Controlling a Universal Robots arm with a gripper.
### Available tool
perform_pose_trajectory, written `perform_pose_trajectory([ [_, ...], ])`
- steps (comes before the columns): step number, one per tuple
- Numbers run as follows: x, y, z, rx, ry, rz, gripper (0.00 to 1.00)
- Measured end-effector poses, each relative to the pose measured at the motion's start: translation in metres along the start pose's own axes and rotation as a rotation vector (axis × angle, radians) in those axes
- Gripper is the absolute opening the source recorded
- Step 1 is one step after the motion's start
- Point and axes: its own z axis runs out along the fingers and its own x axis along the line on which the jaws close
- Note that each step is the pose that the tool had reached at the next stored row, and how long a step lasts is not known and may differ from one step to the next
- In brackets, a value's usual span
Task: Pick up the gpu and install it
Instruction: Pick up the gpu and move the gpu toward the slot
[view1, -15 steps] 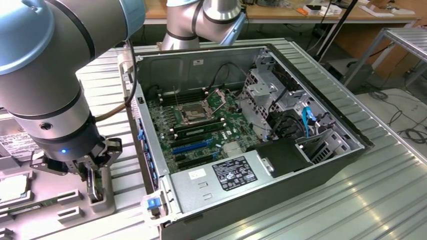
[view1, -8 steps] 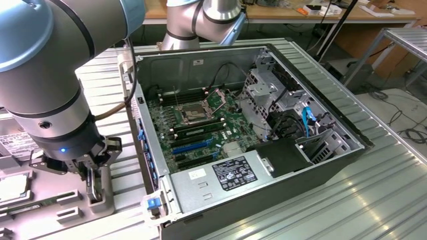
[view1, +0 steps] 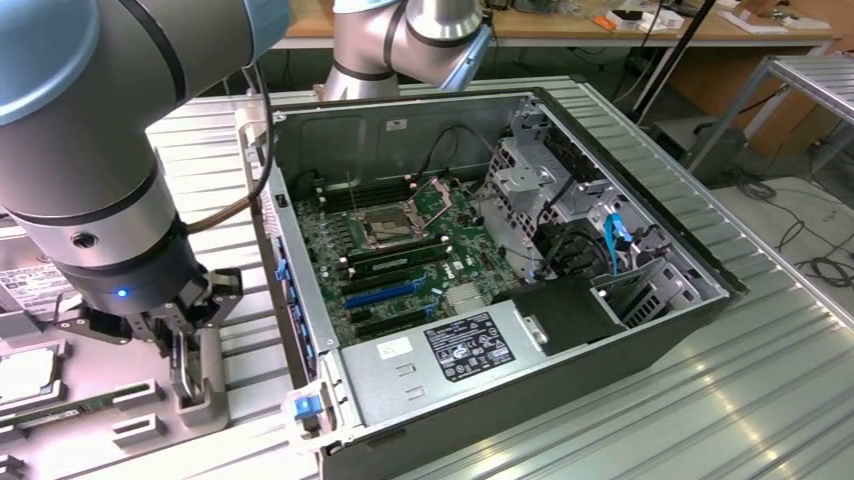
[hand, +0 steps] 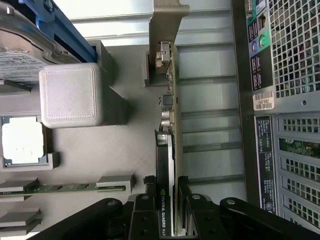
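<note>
The gpu (hand: 165, 165) stands on edge in a grey holder (hand: 167, 45), a dark card with a black heatsink face and a silver bracket (hand: 169, 20) at its far end. My gripper (hand: 166, 202) straddles the near end of the card, one black finger (hand: 150, 200) pressed on each face, so it is shut on the card. In the exterior view my gripper (view1: 184, 350) sits low over the grey parts tray (view1: 80, 420), at the exterior view's left of the open computer case (view1: 641, 330). The card still rests in the holder.
The case lies open with its motherboard (view1: 400, 250) and blue slots (view1: 380, 292) exposed; its perforated rear panel (hand: 290, 75) is close beside the holder. The tray also carries a processor (hand: 22, 142), a green memory stick (hand: 60, 188), a hard drive (hand: 20, 55) and a grey block (hand: 72, 95).
</note>
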Motion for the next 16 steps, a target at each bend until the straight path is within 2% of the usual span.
perform_pose_trajectory([
  [8, -0.0002, 0.0004, -0.0074, -0.0065, 0.0003, 0.0, 0.27],
  [16, -0.0002, 0.0004, -0.0075, -0.0064, 0.0005, 0.0, 0.27],
])
